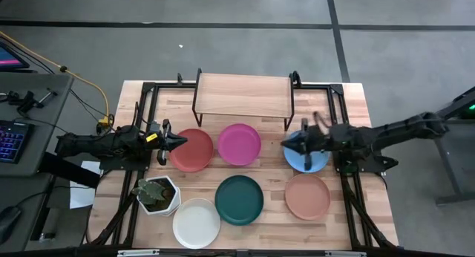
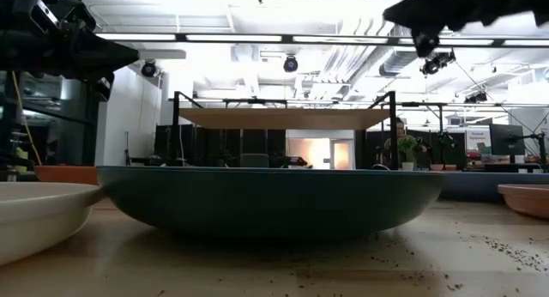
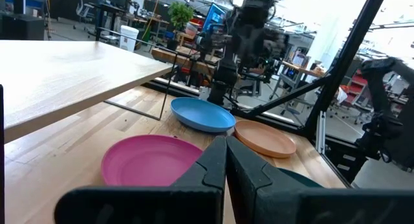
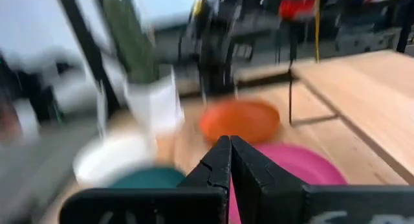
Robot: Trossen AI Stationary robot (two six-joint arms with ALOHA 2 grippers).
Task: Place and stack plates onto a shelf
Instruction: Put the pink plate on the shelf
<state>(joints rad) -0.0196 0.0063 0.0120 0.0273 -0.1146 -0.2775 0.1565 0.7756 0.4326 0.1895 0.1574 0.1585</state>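
Butcher-block table (image 1: 349, 123): glued light-wood strips with visible seams, framed by black metal rails. Shelf (image 1: 243, 94): a smooth, pale rectangular board on thin black metal legs, standing at the table's far edge; its top is bare.

Plates, all round, shallow and matte, all lying flat on the table in front of the shelf. Row nearest the shelf: red plate (image 1: 194, 150), pink plate (image 1: 239, 143) just beside it, blue plate (image 1: 312, 159) farther toward the right arm. Nearer row: white plate (image 1: 197, 223), teal plate (image 1: 239, 199) touching or almost touching it, salmon plate (image 1: 307, 196). In the low view the teal plate fills the middle as a broad dark bowl-like profile with the shelf board behind it.

Pot (image 1: 159, 195): white, hexagonal, holding a green plant, beside the white plate.

Left gripper (image 1: 175, 141): dark, tapered fingers pressed together with nothing between them, tip at the red plate's edge. Right gripper (image 1: 289, 144): the same wedge shape, fingers likewise pressed together and empty, over the blue plate's edge and pointing toward the pink plate.
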